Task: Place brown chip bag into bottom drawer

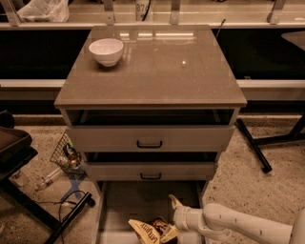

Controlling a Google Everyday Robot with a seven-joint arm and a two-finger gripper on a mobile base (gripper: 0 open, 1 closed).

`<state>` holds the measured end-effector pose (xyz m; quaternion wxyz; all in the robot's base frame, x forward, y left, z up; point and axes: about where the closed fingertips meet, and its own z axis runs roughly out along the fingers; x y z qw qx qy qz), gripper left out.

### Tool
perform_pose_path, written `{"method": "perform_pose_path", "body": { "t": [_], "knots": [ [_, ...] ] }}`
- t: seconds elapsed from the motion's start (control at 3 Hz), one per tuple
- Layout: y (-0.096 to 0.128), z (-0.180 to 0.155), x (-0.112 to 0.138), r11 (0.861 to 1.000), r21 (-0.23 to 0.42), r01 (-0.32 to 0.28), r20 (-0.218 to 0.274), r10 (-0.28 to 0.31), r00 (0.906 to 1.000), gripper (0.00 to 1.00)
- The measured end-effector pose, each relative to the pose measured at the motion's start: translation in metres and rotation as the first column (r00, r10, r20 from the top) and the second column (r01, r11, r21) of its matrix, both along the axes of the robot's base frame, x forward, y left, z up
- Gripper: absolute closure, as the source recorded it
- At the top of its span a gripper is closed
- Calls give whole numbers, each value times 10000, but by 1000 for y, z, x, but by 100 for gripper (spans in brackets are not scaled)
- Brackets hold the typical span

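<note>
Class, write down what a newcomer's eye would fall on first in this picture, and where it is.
First, the white arm at the lower right, its gripper beside the brown chip bag at the front of the open bottom drawer. Then the white bowl at the back left of the cabinet top.

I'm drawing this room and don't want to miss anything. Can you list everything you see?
round white bowl: one, white, back left of the cabinet top
grey-tan cabinet: one, centre
upper drawers with dark handles: two, grey-tan, under the top
bottom drawer: one, grey-tan, pulled out, lowest
crinkled brown and cream foil chip bag: one, in the bottom drawer's front part
white plastic bag: one, top left
wire basket: one, dark, floor left of cabinet
robot arm: one, white, lower right
tool: one, white, beside the chip bag
</note>
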<state>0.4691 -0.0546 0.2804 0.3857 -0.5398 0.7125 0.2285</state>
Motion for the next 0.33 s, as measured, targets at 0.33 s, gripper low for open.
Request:
{"method": "perform_pose_path", "body": {
  "t": [0.33],
  "knots": [
    [0, 0, 0, 10000, 1, -1, 0, 1, 10000, 0]
  ]
}}
